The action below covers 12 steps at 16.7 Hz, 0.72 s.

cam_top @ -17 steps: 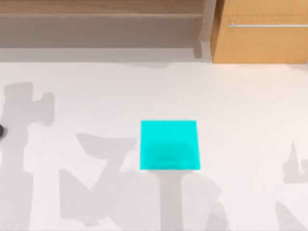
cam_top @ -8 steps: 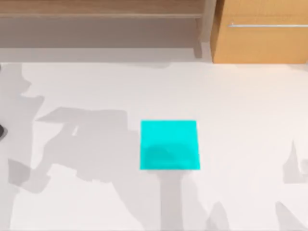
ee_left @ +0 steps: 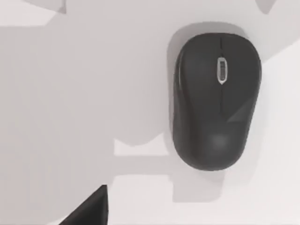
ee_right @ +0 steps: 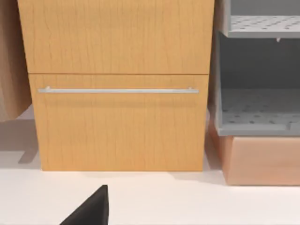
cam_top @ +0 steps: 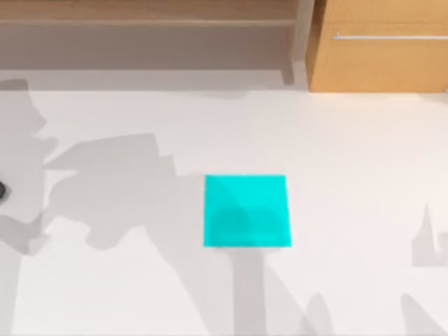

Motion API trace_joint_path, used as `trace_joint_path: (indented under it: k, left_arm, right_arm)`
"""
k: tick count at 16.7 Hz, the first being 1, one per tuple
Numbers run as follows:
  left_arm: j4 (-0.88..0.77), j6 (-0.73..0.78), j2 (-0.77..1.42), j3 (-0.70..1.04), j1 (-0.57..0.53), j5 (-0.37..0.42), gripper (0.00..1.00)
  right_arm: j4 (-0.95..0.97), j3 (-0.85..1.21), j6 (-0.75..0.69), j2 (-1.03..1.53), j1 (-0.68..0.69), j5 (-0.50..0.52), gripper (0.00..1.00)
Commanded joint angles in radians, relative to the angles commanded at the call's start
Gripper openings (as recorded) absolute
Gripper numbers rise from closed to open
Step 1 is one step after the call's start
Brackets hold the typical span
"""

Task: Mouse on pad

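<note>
lying on white table beneath left tool, mouse [ee_left: 215, 101]; tool's grip state unclear.

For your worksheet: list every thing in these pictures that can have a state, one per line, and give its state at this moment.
mouse: upright on the white table, not held, scroll wheel up.
pad: flat on the table, nothing on it.
drawer: shut, bar handle across its front.
left end effector: above the mouse, one dark part at the left wrist view's edge.

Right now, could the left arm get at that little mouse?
Probably yes: the mouse lies bare on the white table beneath the left arm's wrist camera, at the table's far left edge, with nothing on or beside it.
</note>
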Motion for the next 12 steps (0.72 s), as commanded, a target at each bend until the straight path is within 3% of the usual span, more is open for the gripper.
trace_joint_path:
  k: [7,12]
  left_arm:
    - [0.017,-0.001,0.004,-0.015,-0.002,0.0,1.0]
    - [0.224,0.002,0.072,-0.141,0.001,0.001,1.0]
  right_arm:
    - [0.0,0.0,0.0,0.0,0.0,0.0,1.0]
    - [0.0,0.0,0.0,0.0,0.0,0.0,1.0]
